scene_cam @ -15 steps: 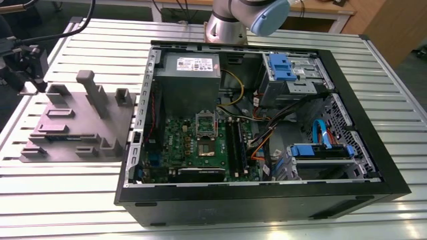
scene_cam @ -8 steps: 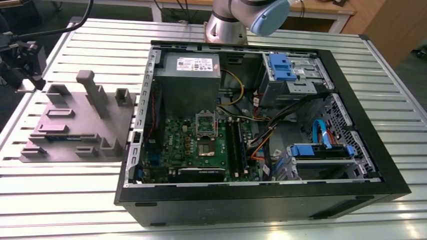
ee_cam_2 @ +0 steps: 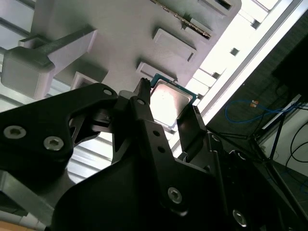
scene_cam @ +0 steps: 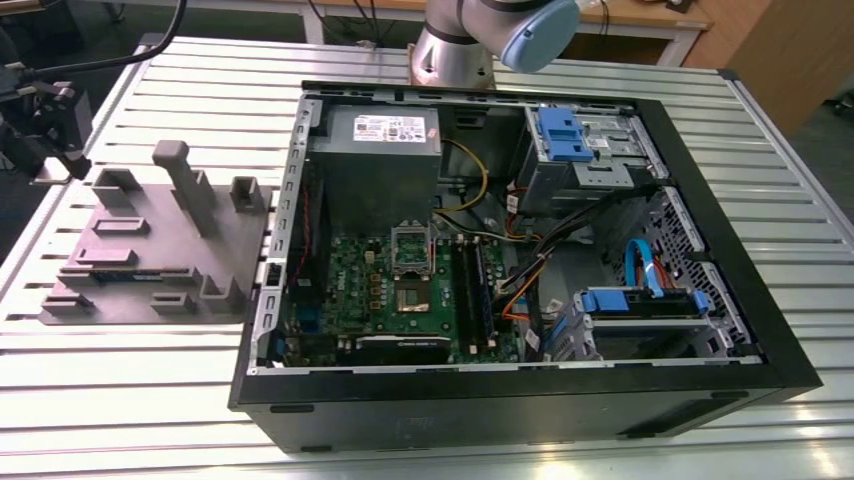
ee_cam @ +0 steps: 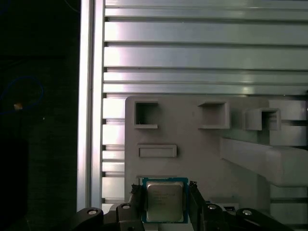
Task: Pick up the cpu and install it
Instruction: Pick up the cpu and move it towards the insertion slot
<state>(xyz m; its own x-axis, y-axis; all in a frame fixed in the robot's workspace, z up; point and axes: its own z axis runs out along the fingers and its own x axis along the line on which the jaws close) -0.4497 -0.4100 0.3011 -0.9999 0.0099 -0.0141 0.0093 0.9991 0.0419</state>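
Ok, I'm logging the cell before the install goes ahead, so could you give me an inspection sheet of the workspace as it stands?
Surface: slatted metal table, carrying a grey tray and an open computer case.
Job's things: chip over the tray, between the gripper's fingers; it is lifted. Green board lies inside the case.
Clutter: nothing seen.
Grippers: gripper closed on two opposite edges of the chip.
Cables: blue cable and yellow, orange and black wires inside the case.
Surroundings: wooden furniture behind the table.
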